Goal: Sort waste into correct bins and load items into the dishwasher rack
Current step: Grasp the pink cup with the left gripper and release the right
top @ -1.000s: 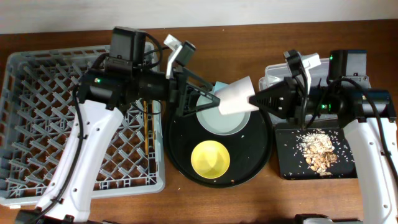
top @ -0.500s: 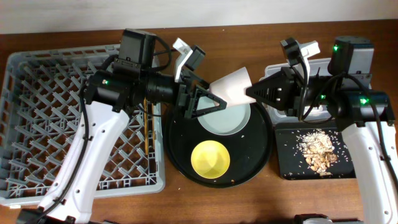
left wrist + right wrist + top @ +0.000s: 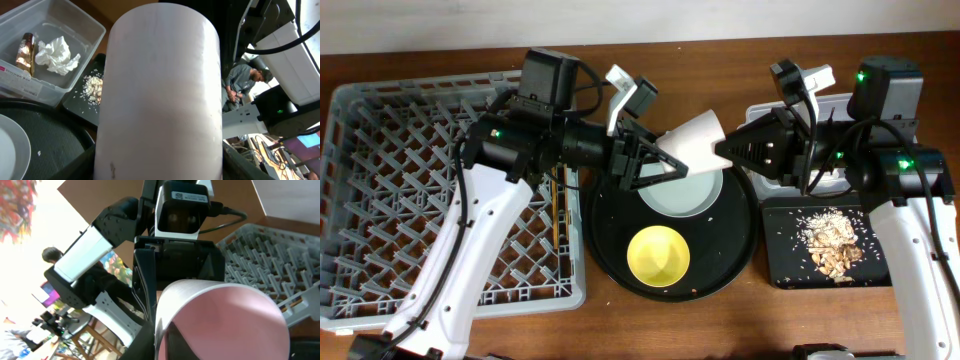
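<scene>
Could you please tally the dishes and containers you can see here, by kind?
Cup: 1
Bowl: 1
Plate: 1
Round tray: 1
Rack: 1
Clear tub: 1
Black rectangular tray: 1
Total: 7

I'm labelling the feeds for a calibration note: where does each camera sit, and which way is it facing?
Overhead: above the table, looking straight down; both arms show, left pincer and right pincer both at the white cup.
Left wrist: faces rightward along the cup's outer wall toward the clear tub; the right arm shows.
Right wrist: faces leftward into the cup's mouth, toward the left arm and dishwasher rack.
Shared: both wrist views see the cup, from opposite ends.
</scene>
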`<state>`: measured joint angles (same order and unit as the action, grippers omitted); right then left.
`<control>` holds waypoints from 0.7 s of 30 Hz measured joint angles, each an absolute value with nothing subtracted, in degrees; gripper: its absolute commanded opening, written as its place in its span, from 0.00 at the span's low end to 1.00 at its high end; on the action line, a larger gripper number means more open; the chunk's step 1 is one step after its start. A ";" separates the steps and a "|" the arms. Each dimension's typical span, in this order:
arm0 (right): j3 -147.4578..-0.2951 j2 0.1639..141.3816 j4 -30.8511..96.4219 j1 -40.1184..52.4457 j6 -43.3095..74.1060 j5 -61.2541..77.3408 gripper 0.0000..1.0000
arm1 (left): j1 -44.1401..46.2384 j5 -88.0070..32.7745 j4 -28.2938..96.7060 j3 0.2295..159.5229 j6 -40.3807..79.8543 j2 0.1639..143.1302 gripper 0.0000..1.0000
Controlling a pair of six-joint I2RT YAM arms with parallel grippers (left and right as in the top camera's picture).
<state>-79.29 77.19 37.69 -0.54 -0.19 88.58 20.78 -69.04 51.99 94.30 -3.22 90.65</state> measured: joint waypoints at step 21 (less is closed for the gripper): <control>-79.29 77.19 40.42 -2.92 -0.16 78.26 0.04 | 15.94 -73.34 55.29 94.30 -3.25 90.65 0.16</control>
<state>-79.29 77.19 40.42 -2.92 -0.16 78.26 15.94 -73.34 55.29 94.30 -3.25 90.65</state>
